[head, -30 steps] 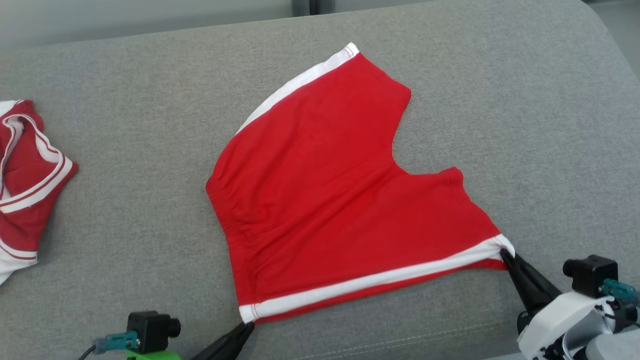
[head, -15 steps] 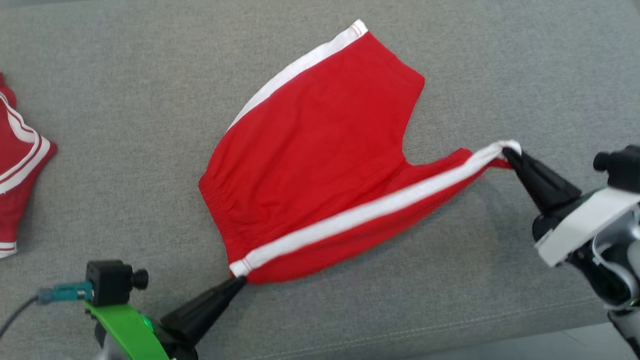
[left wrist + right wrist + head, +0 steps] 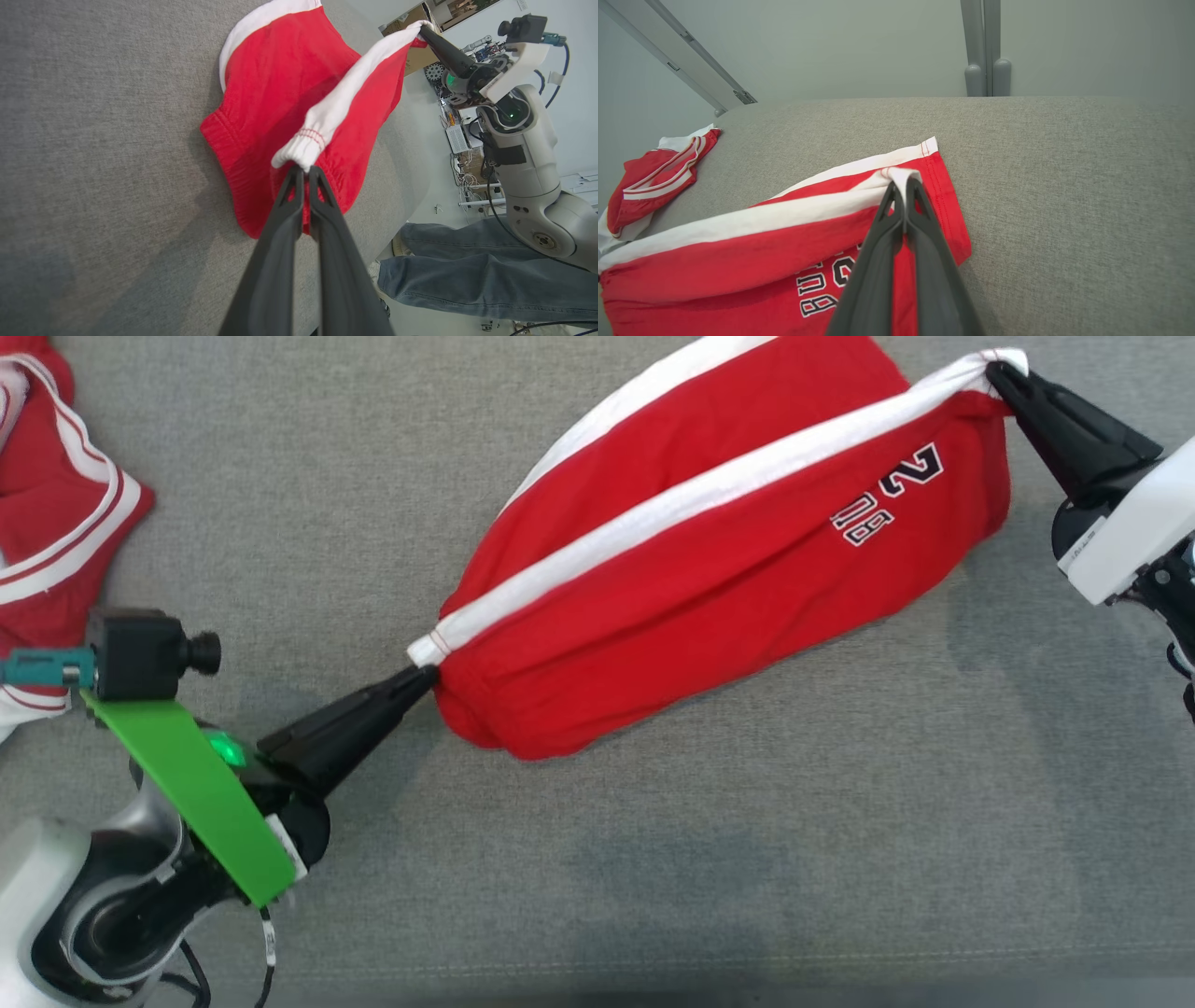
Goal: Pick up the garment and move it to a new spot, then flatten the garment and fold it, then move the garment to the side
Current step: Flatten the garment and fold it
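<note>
Shorts, red, with a white stripe down each side and a gathered elastic waistband. Strung taut along the near stripe between the two grippers, raised off the grey fabric-covered surface at both ends. Front panel sagging below the stretched stripe in a soft red belly, far stripe and far leg hem lying flat on the surface in the right wrist view. Black-and-white number print on the leg nearest the hem end, a "2" readable, the smaller characters beside it unclear.

At the waist end, left gripper low on the left of the head view, fingers pressed together on the bunched white corner of the waistband, pointing up and to the right. Green bracket and small black wrist camera behind it.

At the hem end, right gripper at the top right of the head view, fingers pinched on the stripe's tip, pointing up and to the left, white wrist housing behind.

Well apart, at the left edge of the surface, a second red-and-white garment lying crumpled. In the left wrist view, a person's legs in blue jeans beyond the surface's edge.
</note>
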